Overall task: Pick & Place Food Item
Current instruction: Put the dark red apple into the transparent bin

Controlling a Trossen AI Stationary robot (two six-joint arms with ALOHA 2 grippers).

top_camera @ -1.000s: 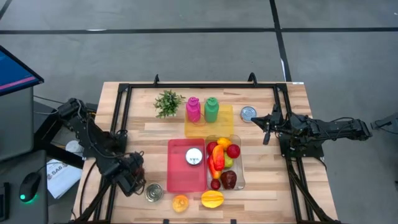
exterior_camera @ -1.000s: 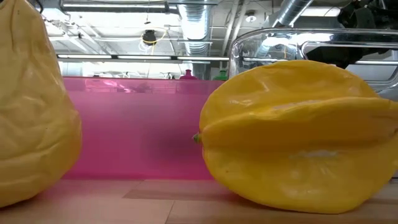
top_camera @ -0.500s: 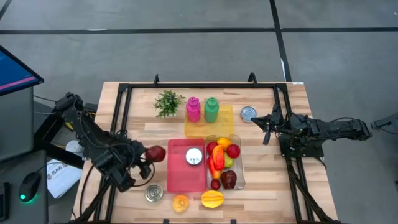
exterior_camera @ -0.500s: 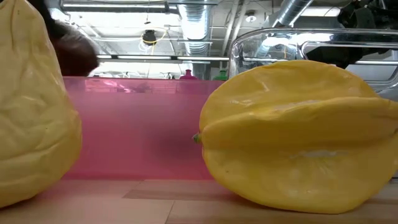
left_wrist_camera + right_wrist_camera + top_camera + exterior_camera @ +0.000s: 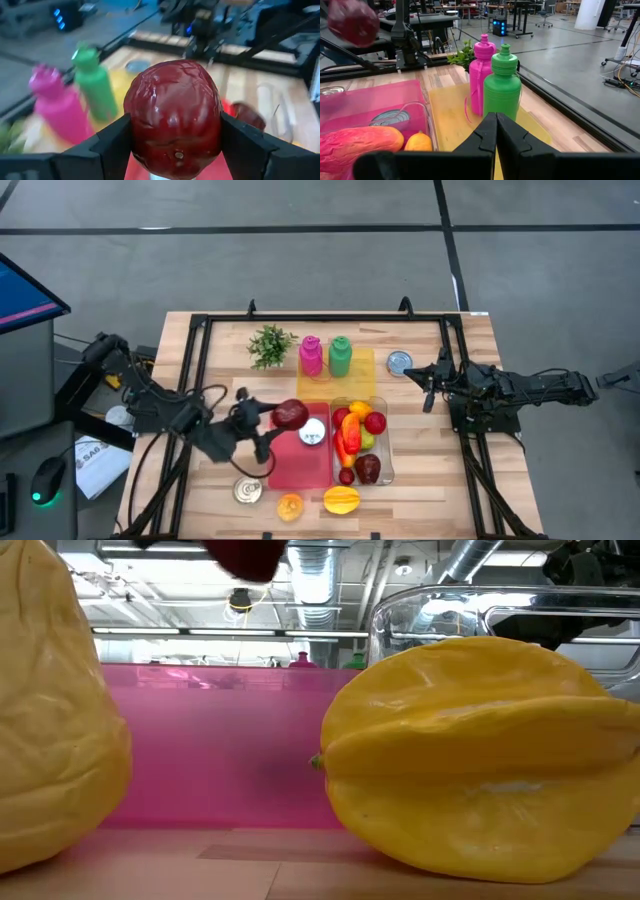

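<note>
A dark red apple (image 5: 291, 414) hangs in the air over the far left corner of the pink tray (image 5: 290, 465), and my left gripper (image 5: 281, 420) is shut on it. The apple also shows at the top of the low view (image 5: 250, 554) and in the right wrist view (image 5: 352, 22). My right gripper (image 5: 428, 387) waits shut at the table's right side, near the clear fruit container (image 5: 385, 465), and touches nothing. My left gripper pinches the apple's two opposite sides (image 5: 134, 120) at its widest part between the two fingers (image 5: 116, 145). The fingers come nearly level from the table's left, slanting slightly down. The apple is lifted clear, above the pink tray.
A tin can (image 5: 312, 432) lies in the pink tray. The clear container holds several fruits. Another can (image 5: 247, 490), an orange fruit (image 5: 290, 506) and a yellow starfruit (image 5: 341, 500) sit at the near edge. A plant (image 5: 270, 345), a pink bottle (image 5: 311, 356) and a green bottle (image 5: 340, 356) stand at the back.
My left gripper has risen from the table's near left, beside the can, and swung toward the right and far side. It has tipped from pointing down to nearly level. The apple has travelled with it, lifted clear, and now hangs over the pink tray.
</note>
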